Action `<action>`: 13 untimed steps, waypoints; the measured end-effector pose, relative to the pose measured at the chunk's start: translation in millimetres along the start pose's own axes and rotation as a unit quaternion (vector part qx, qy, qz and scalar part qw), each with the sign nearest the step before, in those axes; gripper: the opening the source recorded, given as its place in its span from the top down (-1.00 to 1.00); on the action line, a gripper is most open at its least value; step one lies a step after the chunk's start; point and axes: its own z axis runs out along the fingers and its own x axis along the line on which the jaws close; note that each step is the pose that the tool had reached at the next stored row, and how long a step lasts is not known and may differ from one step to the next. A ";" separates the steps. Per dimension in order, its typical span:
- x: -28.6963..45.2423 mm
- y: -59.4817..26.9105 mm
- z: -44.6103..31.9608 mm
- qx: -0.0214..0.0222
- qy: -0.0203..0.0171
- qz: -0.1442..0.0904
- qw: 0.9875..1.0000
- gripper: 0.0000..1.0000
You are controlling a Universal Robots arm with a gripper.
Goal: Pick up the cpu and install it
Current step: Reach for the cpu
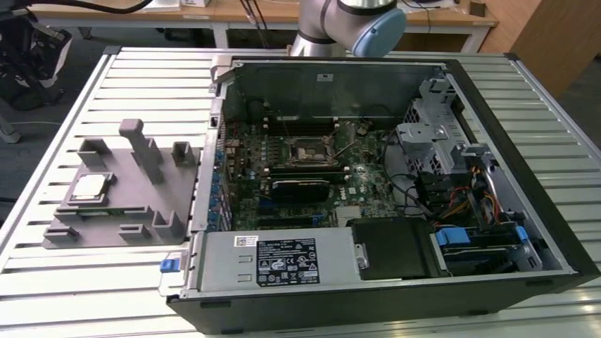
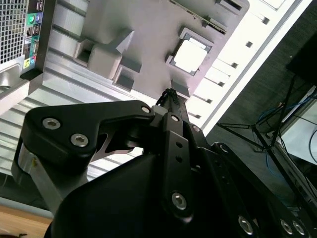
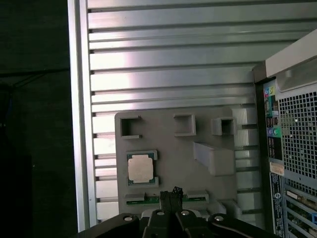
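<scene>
Plainly early: nothing is picked up yet. The cpu [image 1: 89,186] lies flat, pale top up, in its recess on the grey holder [image 1: 127,193] at the exterior view's left, outside the open case [image 1: 395,299]. The socket [image 1: 310,151] on the board, near frame centre, looks vacant, so the install is not done. Both the pick and the install are left.

In both wrist views the gripper [image 2: 171,95] hangs above the holder, near the cpu but clear of it and touching nothing. Jaws together, nothing between them.

A green stick [image 3: 133,199] sits slotted along the holder's edge, just beside the cpu.

Surface: the bench [image 1: 75,289] is ribbed pale metal, its slats running across the frame. Holder and case both rest on it side by side, the case lying with its open side up.

Room: the arm [image 1: 357,24] rises at top centre behind the case. Wooden desks [image 1: 235,10] cross the top of the exterior view, cables trailing over them. Dark gear, hard to make out, sits in the upper left corner, and a wood panel stands at upper right.
</scene>
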 end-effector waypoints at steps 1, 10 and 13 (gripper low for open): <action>2.4 -0.2 0.1 0.000 0.000 0.000 1.000 0.79; 21.1 -1.7 1.4 0.000 0.002 0.000 1.000 0.79; 24.6 -1.9 1.8 0.000 0.003 0.000 1.000 0.79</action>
